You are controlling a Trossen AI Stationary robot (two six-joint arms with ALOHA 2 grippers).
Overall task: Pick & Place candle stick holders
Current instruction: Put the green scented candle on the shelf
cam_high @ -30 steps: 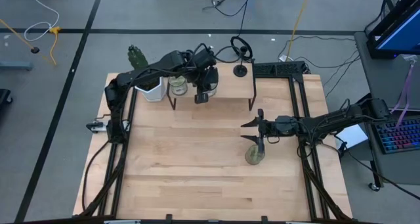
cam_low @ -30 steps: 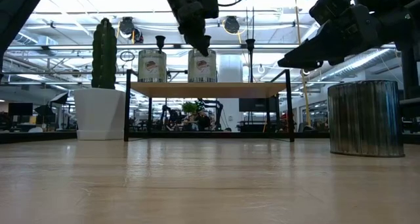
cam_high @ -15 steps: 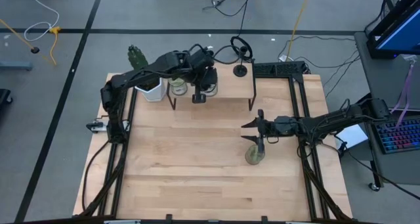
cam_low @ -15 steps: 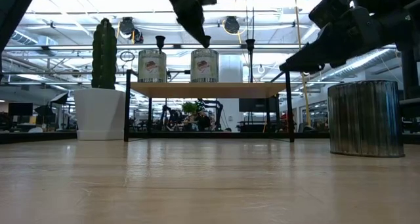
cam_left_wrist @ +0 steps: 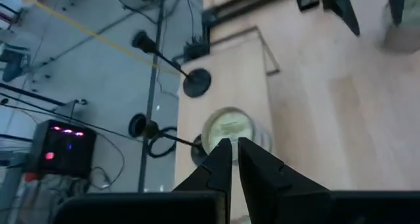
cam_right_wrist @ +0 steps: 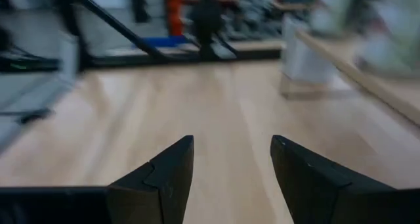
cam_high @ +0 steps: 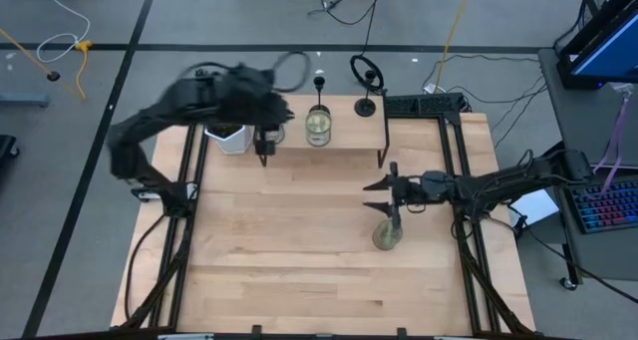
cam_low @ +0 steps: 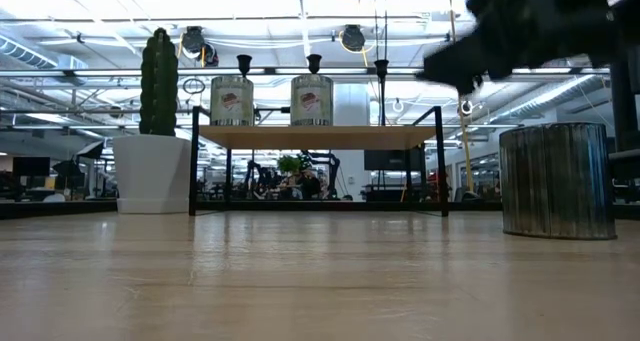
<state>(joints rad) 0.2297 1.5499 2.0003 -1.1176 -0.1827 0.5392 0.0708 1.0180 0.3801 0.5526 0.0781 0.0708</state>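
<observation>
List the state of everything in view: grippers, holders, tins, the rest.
Left gripper: shut, empty.
Right gripper: open, empty.
Black candle stick holder on the left printed metal tin: upright.
Black candle stick holder on the right printed metal tin: upright.
Tall black candle stick holder on the wooden shelf: upright.
Ribbed metal cylinder: upright on the table.
Green cactus in a white pot: upright.

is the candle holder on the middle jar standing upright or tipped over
Upright. In the low view the holder stands straight on the jar on the shelf, nothing touching it; the left gripper hangs clear of it.
</observation>
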